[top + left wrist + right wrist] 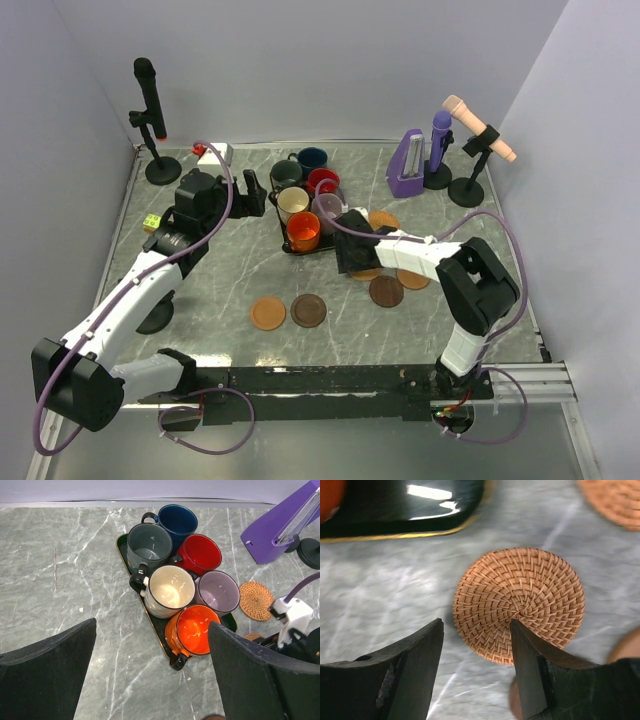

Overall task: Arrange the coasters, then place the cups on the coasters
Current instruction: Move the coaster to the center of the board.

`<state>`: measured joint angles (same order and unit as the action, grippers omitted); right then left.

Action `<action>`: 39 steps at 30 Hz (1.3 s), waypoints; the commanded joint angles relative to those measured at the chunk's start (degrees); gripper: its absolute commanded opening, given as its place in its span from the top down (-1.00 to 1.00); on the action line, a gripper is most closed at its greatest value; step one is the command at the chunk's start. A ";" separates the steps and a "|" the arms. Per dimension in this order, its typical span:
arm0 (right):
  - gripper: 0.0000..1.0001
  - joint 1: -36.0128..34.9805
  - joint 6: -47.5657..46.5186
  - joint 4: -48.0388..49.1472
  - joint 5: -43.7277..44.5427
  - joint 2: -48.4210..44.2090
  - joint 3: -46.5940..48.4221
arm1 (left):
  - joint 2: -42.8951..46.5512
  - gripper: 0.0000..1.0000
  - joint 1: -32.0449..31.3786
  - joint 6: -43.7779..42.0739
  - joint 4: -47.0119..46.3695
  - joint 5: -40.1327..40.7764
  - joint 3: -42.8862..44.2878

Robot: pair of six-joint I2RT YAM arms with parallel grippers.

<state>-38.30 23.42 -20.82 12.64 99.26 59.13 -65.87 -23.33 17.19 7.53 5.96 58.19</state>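
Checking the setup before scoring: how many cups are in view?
6, all on the black tray: navy cup farthest, grey-green cup and red cup next, cream cup and mauve cup after, orange cup nearest. None seems hidden.

Woven coaster (520, 605) at R pincer (476, 630) tips: rattan-like fibre, rough, matt. Pincer fingers (410, 675): matt black plastic, lightly scuffed. Tabletop (365, 590) beneath them: grey marble-look, smooth, low sheen. Tray (395, 515) just ahead of tips: glossy black, gold-tone rim. Mugs (170, 587) ahead of L pincer (152, 630): glazed ceramic look, shiny w/ highlights. L fingers (45, 675): matt black, fine-grained.
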 commanded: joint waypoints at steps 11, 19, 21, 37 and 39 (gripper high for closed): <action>-0.26 8.50 2.77 -5.90 2.39 -6.10 -4.64 | 0.21 -0.93 -0.22 -0.40 -2.26 0.46 0.87; -0.27 14.74 0.93 -6.52 0.10 -6.45 -4.20 | 0.30 -0.93 -0.31 -0.40 -2.43 0.81 0.69; -0.28 16.50 0.31 -6.17 -0.60 -6.36 -3.94 | 0.30 -0.93 -0.31 -0.40 -2.35 0.81 0.69; -0.29 22.75 -5.76 -7.30 -1.57 -6.70 2.65 | -0.32 -0.93 -0.31 -0.49 -2.61 0.99 0.52; -0.33 22.83 -5.05 -7.39 -2.36 -10.04 1.26 | -0.23 -0.93 -0.40 -0.49 -2.61 0.90 0.34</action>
<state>-15.70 19.29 -26.74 11.03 94.96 59.46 -66.39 -23.40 17.17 7.25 6.50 58.19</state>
